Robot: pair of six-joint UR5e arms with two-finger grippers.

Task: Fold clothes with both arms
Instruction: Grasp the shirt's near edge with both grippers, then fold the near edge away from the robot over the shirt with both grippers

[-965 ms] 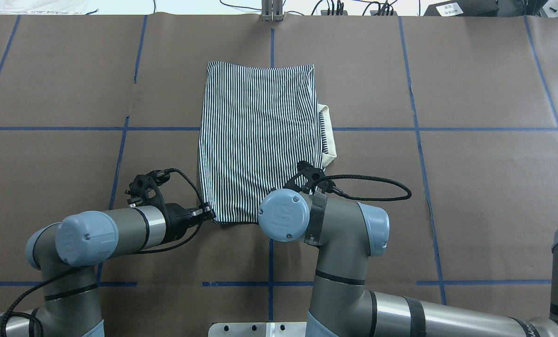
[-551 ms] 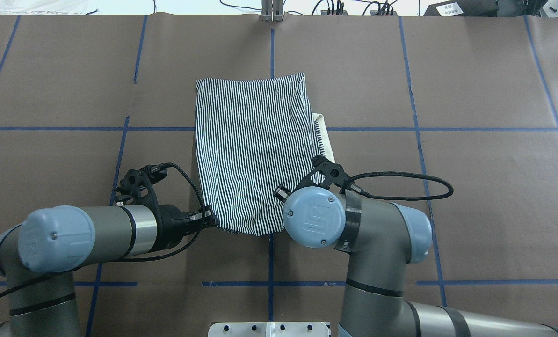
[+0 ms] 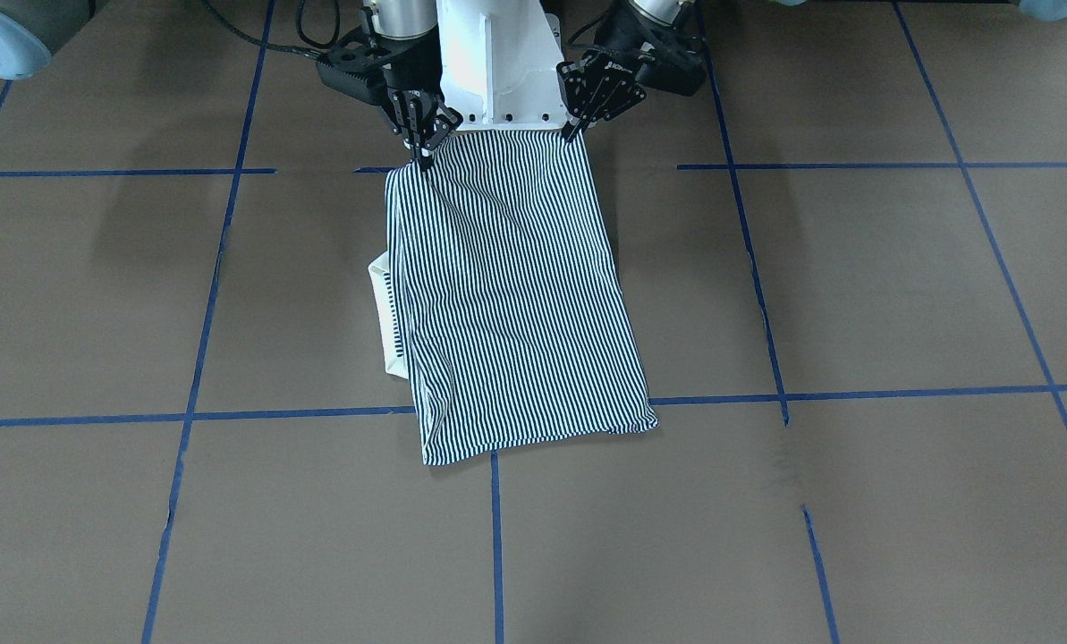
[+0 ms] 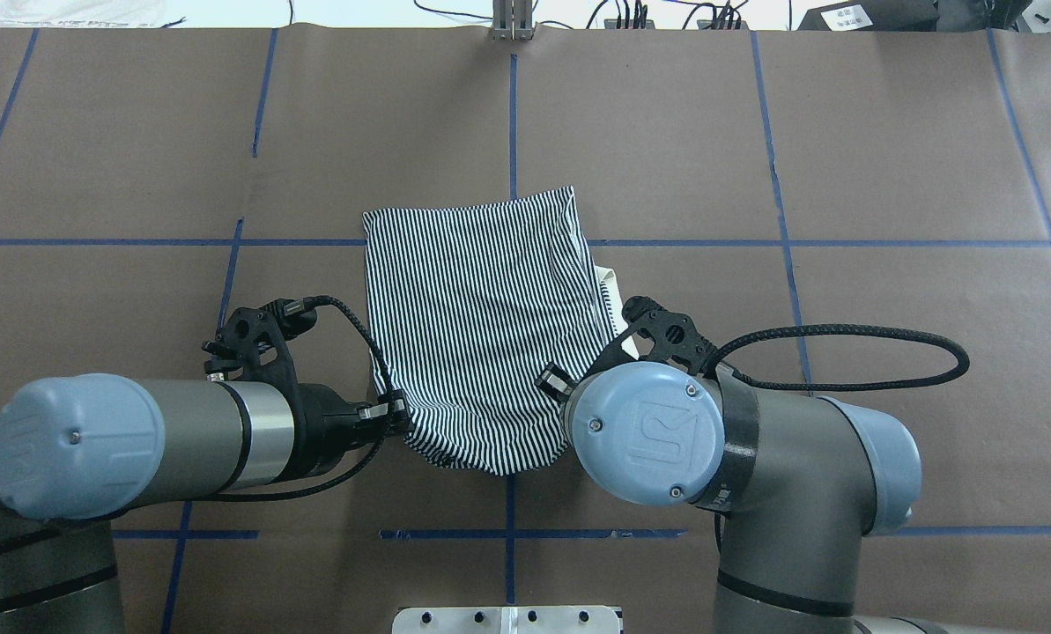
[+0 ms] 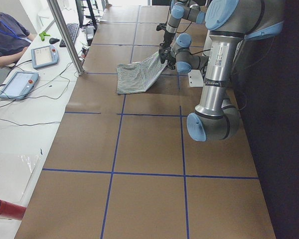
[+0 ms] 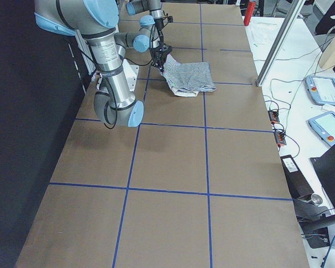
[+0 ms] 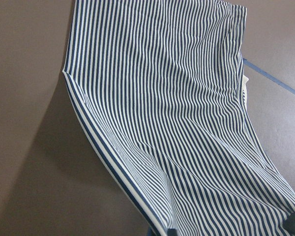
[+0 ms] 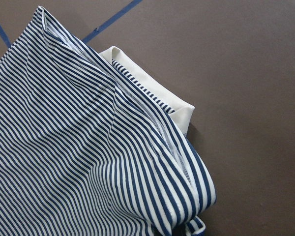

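Left jaws: the left gripper (image 3: pixel 572 132) is clenched on one near corner of the polo shirt (image 4: pixel 481 326), pinching the striped cloth.
Right jaws: the right gripper (image 3: pixel 426 154) is clamped on the other near corner; in the overhead view its own wrist hides most of it.
Near edge: held between the two grippers, raised off the table (image 4: pixel 886 158).
Shirt body: folded into a narrow panel that slopes down away from the robot, with the far edge lying on the brown surface.
Collar: the cream collar (image 3: pixel 381 304) pokes out from under the striped layer on the right arm's side.
Surroundings: blue tape lines (image 4: pixel 692 242) grid the table; the white pedestal (image 3: pixel 497 63) stands just behind the grippers.
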